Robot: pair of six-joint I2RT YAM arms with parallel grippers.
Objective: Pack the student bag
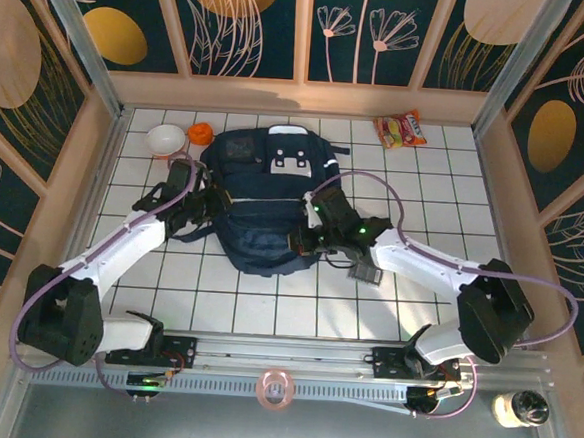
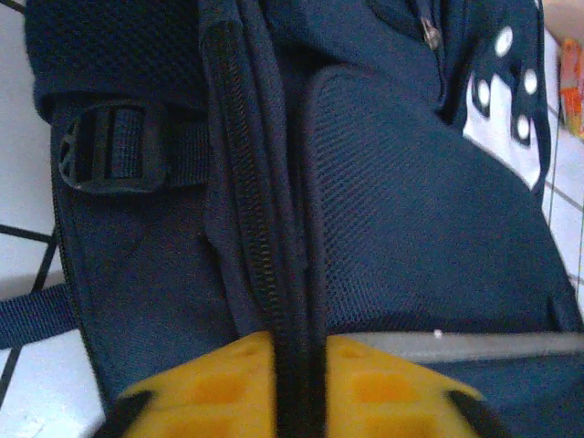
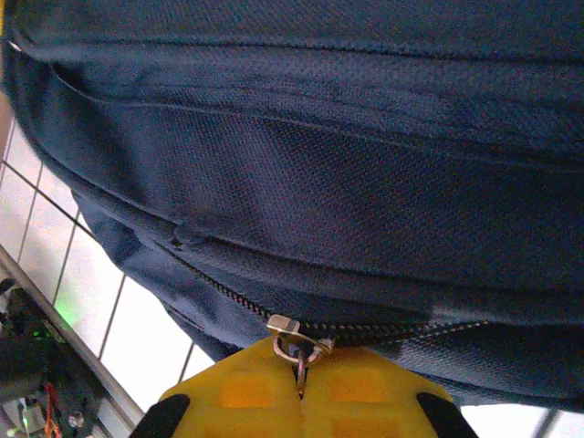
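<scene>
The student bag (image 1: 263, 202), navy blue with a grey-white patch at its top, lies flat in the middle of the tiled table. At its left side my left gripper (image 1: 199, 204) has a dark fold with a zipper seam (image 2: 265, 265) filling the narrow gap between its yellow pads (image 2: 219, 388). Over at the bag's lower right edge, my right gripper (image 1: 306, 242) is shut, its pads (image 3: 239, 392) pinching the metal zipper pull (image 3: 298, 345) of a zipper running along the bag's edge (image 3: 383, 330).
A white bowl (image 1: 164, 140) and an orange object (image 1: 201, 132) sit at the back left, and a snack packet (image 1: 399, 129) at the back right. A small grey object (image 1: 366, 274) lies right of the bag. A tape roll (image 1: 275, 389) rests on the front rail.
</scene>
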